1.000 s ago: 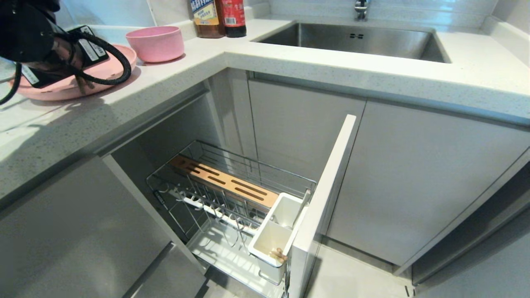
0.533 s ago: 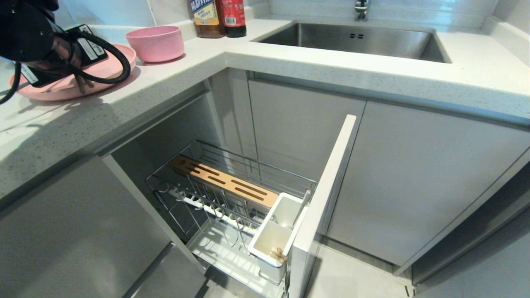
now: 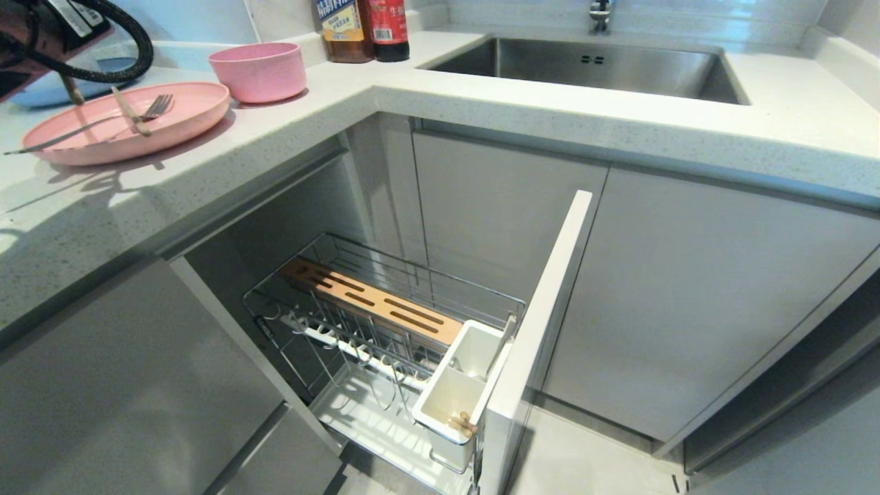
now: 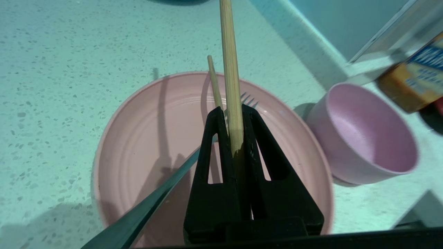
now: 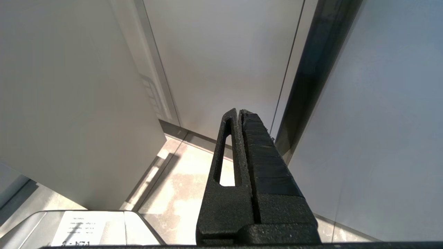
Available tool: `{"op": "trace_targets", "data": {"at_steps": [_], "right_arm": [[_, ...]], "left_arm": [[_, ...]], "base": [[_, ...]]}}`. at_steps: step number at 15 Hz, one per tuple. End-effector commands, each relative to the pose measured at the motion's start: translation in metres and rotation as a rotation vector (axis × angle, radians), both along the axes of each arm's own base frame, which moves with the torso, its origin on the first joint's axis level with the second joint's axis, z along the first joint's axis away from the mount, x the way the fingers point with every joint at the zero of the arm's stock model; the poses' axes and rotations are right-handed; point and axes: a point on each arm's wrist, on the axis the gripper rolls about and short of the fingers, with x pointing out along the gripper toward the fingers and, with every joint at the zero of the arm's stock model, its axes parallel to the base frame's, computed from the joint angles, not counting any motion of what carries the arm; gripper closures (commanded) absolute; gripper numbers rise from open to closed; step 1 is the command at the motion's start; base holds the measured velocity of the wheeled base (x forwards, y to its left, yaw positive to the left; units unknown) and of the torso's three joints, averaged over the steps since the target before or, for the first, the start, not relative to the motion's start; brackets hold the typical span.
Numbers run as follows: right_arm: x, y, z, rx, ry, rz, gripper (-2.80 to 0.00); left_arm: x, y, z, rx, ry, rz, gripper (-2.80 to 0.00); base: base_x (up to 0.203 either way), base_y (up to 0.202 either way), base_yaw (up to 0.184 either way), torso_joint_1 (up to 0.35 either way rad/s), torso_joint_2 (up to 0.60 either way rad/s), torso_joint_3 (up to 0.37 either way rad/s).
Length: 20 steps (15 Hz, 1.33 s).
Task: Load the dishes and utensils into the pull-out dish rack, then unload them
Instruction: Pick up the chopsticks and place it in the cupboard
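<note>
One chopstick [image 4: 231, 86] is clamped between the closed fingers of the left gripper [image 4: 232, 112]; the pink plate [image 4: 138, 138] lies below them, the fork [image 4: 145, 207] beside them.

The right gripper [image 5: 238, 112] is pressed closed, empty.

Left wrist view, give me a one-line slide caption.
Left tool shut on one chopstick above the pink plate, fork and second chopstick below.

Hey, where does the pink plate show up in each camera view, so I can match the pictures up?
Head view: the pink plate sits far left on the counter, fork lying across it.
Left wrist view: it fills the centre, behind the left gripper, which is shut on a chopstick.
Right wrist view: not in it; only cabinet fronts and floor.
Shared landmark: the pink bowl beside the plate.
</note>
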Motion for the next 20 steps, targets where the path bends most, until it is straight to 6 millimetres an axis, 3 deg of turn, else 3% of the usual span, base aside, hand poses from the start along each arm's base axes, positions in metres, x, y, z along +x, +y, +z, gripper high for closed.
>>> {"op": "trace_targets", "data": {"at_steps": [1,4,9,13,15,20], "right_arm": [[0.000,0.000,0.000,0.000,0.002,0.000,0.00],[0.000,0.000,0.000,0.000,0.002,0.000,0.00],[0.000,0.000,0.000,0.000,0.002,0.001,0.00],[0.000,0.000,0.000,0.000,0.002,0.001,0.00],[0.000,0.000,0.000,0.000,0.002,0.001,0.00],[0.000,0.000,0.000,0.000,0.002,0.001,0.00]], "left_arm": [[-0.018,-0.001,0.010,-0.025,-0.053,-0.017,0.00],[-0.039,-0.017,0.019,-0.088,-0.114,-0.143,0.00],[-0.081,-0.065,0.016,-0.210,-0.066,-0.560,0.00],[-0.119,-0.107,-0.005,-0.212,0.132,-0.952,0.00],[-0.128,-0.120,-0.022,-0.167,0.293,-1.077,0.00],[-0.122,-0.137,-0.057,-0.013,0.657,-1.060,0.00]], "base": [[0.000,0.000,0.000,0.000,0.00,0.000],[0.000,0.000,0.000,0.000,0.00,0.000],[0.000,0.000,0.000,0.000,0.00,0.000],[0.000,0.000,0.000,0.000,0.00,0.000],[0.000,0.000,0.000,0.000,0.00,0.000],[0.000,0.000,0.000,0.000,0.00,0.000]]}}
